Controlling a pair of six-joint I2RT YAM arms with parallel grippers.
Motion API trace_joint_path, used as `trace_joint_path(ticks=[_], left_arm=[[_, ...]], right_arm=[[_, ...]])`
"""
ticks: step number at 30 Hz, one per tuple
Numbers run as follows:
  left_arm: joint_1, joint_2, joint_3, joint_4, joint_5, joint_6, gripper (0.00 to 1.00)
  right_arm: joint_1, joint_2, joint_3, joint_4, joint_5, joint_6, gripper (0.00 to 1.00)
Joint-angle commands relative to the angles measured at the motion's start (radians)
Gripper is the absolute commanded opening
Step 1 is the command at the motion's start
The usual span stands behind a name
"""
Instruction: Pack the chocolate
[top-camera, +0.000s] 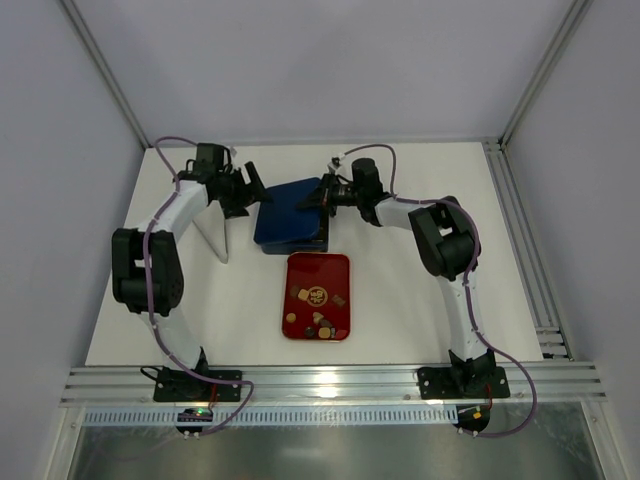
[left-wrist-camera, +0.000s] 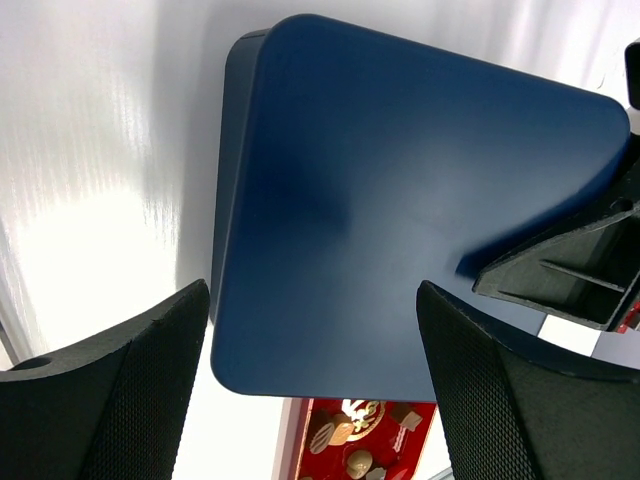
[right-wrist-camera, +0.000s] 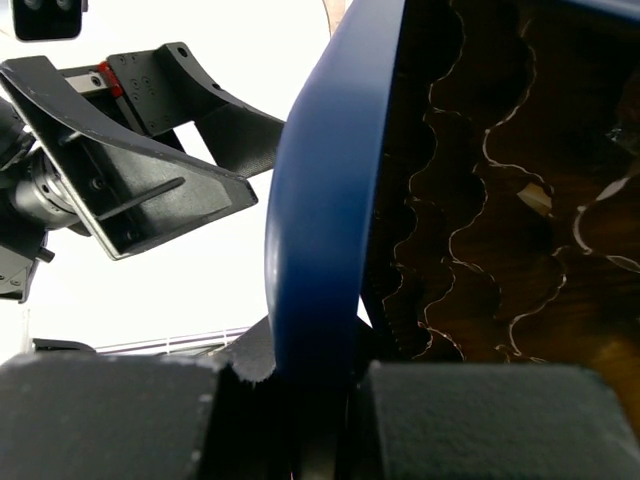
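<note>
Pinching the blue lid (top-camera: 290, 212) at its 2 o'clock edge, right gripper (right-wrist-camera: 320, 400) grasps it, left gripper (left-wrist-camera: 312, 300) spread empty at 10 o'clock; chocolate (top-camera: 318, 297) lies on red tray (top-camera: 320, 267) at 6 o'clock, probably light and brittle, take each piece gently by its sides.

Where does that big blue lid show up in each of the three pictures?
Top external: blue lid at the centre, beyond the red tray.
Left wrist: blue lid fills the middle.
Right wrist: its rim runs up the centre, brown lining to the right.
Shared landmark: the right gripper pinching its edge.
</note>
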Motion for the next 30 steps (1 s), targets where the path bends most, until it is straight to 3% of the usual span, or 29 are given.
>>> trace_joint_path(ticks=[1, 15, 30], left_arm=[[-0.008, 0.018, -0.001, 0.033, 0.022, 0.001, 0.82], [-0.033, 0.070, 0.008, 0.032, 0.014, -0.001, 0.82], [-0.061, 0.104, 0.042, 0.027, 0.005, -0.010, 0.82]], right_arm=[[-0.017, -0.010, -0.012, 0.098, -0.022, 0.038, 0.11], [-0.050, -0.013, -0.064, 0.195, -0.033, 0.108, 0.27], [-0.099, -0.052, -0.145, 0.214, -0.043, 0.098, 0.31]])
